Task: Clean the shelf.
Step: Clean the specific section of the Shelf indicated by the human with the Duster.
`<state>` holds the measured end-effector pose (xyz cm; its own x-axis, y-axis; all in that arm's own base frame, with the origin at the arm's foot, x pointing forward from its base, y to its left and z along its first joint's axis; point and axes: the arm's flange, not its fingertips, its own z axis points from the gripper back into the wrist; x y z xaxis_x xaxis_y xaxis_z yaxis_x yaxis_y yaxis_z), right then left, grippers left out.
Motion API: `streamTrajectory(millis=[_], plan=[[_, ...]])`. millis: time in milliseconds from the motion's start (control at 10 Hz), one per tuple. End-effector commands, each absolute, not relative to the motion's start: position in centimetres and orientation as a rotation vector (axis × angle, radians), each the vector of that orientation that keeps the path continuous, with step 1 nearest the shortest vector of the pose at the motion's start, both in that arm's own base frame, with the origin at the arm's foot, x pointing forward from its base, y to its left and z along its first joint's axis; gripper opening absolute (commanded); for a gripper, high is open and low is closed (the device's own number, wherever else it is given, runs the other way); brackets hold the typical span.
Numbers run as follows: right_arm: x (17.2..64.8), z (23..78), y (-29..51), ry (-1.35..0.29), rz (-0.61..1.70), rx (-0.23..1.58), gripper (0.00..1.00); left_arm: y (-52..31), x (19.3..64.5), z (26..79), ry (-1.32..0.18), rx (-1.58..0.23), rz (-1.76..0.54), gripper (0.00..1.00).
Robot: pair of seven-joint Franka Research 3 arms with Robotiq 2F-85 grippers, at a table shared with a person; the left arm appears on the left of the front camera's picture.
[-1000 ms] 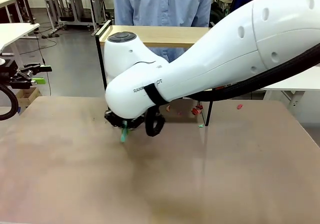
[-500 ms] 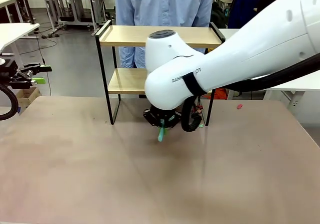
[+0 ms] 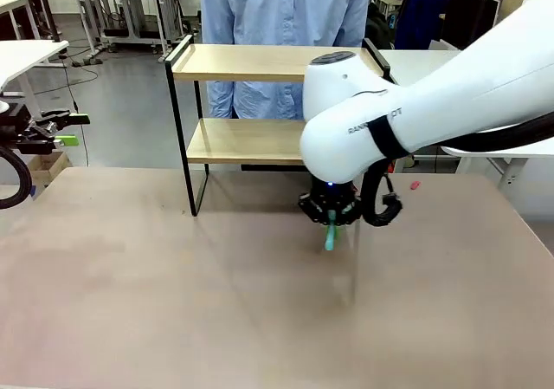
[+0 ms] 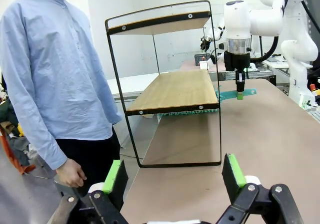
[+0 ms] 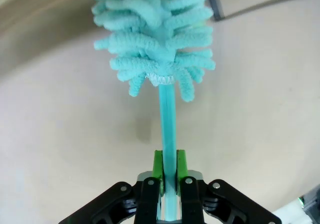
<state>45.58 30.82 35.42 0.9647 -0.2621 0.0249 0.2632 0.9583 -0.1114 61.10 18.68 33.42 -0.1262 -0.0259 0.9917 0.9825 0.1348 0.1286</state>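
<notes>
Right wrist view: right gripper [image 5: 169, 160] is clamped tight on the thin teal handle of the duster [image 5: 155, 39]. Fluffy head points ahead, low over the table [image 5: 75, 134], beside a black frame leg. Shelf [image 3: 260, 62] sits far-middle of the table, right in front of the person [image 3: 281, 8]. Left gripper [image 4: 172, 176] has fingers wide apart, holding nothing, facing the shelf from the side. My read: shelf looks light and stiff with a thin frame, so it likely slides or rocks if shoved. Steady it by an upright or top rail. Duster head is soft; slim handle may twist in the grip.
</notes>
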Motion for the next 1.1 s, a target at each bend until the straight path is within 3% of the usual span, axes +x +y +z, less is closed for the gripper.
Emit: streamTrajectory(millis=[0,200,300,500,1000], plan=[[44.9,35.4,27.9,0.032,-0.271,-0.155,0.13,18.6,61.0,33.8,-1.353,-1.030,-1.212,1.00],[44.2,36.8,26.8,-0.086,-0.224,-0.201,0.13,18.6,61.0,33.8,-1.353,-1.030,-1.212,1.00],[45.5,35.3,28.1,0.009,-0.282,-0.159,0.13,18.6,61.0,33.8,-1.353,-1.030,-1.212,1.00],[45.5,35.3,28.1,0.009,-0.282,-0.159,0.13,18.6,61.0,33.8,-1.353,-1.030,-1.212,1.00],[42.3,40.2,24.6,-0.089,-0.108,-0.038,0.13,18.6,61.0,33.8,-1.353,-1.030,-1.212,1.00]])
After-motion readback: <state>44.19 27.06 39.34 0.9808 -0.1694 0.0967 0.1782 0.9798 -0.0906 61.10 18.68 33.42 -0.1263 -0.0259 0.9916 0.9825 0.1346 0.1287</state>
